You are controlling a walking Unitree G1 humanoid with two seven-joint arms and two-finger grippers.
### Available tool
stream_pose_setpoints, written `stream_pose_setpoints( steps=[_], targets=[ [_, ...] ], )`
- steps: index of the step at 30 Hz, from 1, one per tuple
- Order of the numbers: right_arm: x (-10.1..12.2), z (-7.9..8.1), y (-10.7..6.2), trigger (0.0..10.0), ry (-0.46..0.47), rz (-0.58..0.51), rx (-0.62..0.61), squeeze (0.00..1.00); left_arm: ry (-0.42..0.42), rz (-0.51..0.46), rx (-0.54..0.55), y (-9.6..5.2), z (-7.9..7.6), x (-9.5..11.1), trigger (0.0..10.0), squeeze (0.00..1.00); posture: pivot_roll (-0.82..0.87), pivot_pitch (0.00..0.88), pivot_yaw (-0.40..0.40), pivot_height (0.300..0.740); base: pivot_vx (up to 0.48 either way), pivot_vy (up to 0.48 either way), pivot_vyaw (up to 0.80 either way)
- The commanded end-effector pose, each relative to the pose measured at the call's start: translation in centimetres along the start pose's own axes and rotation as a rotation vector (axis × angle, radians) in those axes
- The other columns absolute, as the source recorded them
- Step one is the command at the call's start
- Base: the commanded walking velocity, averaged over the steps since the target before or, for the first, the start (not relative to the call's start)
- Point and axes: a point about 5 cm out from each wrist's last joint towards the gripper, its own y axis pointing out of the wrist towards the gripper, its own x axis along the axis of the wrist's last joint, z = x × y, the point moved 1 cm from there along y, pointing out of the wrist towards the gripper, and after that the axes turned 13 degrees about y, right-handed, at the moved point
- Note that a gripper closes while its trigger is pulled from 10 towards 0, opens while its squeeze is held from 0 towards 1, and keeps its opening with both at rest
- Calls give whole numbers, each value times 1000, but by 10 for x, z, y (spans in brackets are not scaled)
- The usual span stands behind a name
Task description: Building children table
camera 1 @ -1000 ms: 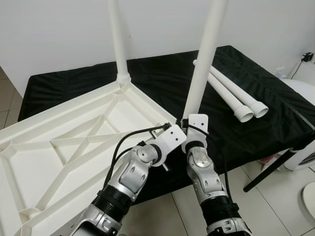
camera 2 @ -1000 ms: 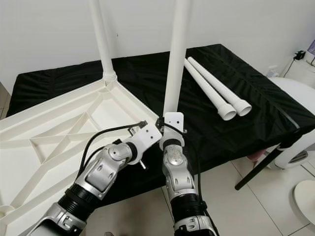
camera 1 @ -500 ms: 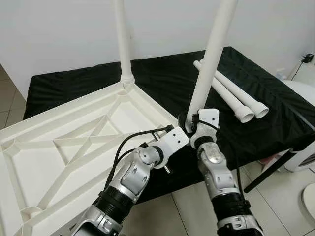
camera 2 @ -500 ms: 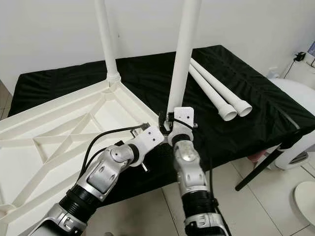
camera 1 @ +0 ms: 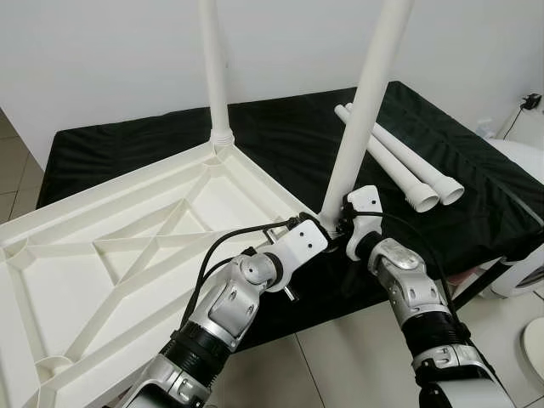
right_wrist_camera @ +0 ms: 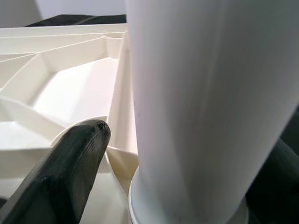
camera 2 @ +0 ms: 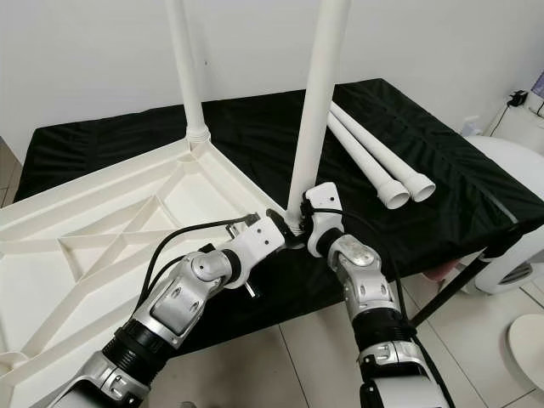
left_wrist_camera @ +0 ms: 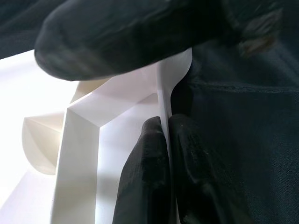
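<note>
The upside-down white tabletop (camera 1: 127,246) hangs off the bench's (camera 1: 476,204) front-left edge. The left gripper (left_wrist_camera: 163,154) pinches its corner rim, fingers closed, likely to steady it. The right gripper (camera 2: 299,223) wraps the upright leg's (camera 1: 361,110) base, probably seating it. Two spare legs (camera 1: 399,166) lie toward the bench's right.

Both silver arms reach forward and meet near the middle. The left gripper (left_wrist_camera: 163,154) has its black fingers pinched tight together, wrist angled up to the right. The right gripper (right_wrist_camera: 187,154) leans in from the right, fingers (right_wrist_camera: 70,163) spread wide.
</note>
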Motion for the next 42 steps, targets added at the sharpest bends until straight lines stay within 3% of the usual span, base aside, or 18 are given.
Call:
stream_pose_setpoints(
  steps=[1,5,22,23,25,26,42],
  targets=[
    [-2,5,2,10000,-4,12,50,0,30,-6,36,0,4,4,10000,0,-111,67,30,740,0,0,0],
    [-2,2,0,10000,-31,46,141,0,30,-5,37,0,5,4,10000,0,-109,67,30,740,0,0,0],
    [19,-5,-2,10000,-130,54,286,0,30,-7,33,0,4,4,10000,0,-107,69,36,740,0,0,0],
    [19,-7,-2,1490,-135,65,294,0,29,-7,32,0,4,5,10000,0,-108,69,35,740,0,0,0],
    [18,-8,-2,1490,-138,72,295,0,29,-7,32,0,4,5,10000,0,-108,69,35,740,0,0,0],
    [17,-9,-2,0,-138,82,299,0,29,-7,32,0,4,5,10000,0,-108,69,35,740,0,0,0],
    [5,-19,-12,0,-129,124,281,0,26,-6,32,0,3,5,10000,0,-108,68,33,740,0,0,0]
  ],
)
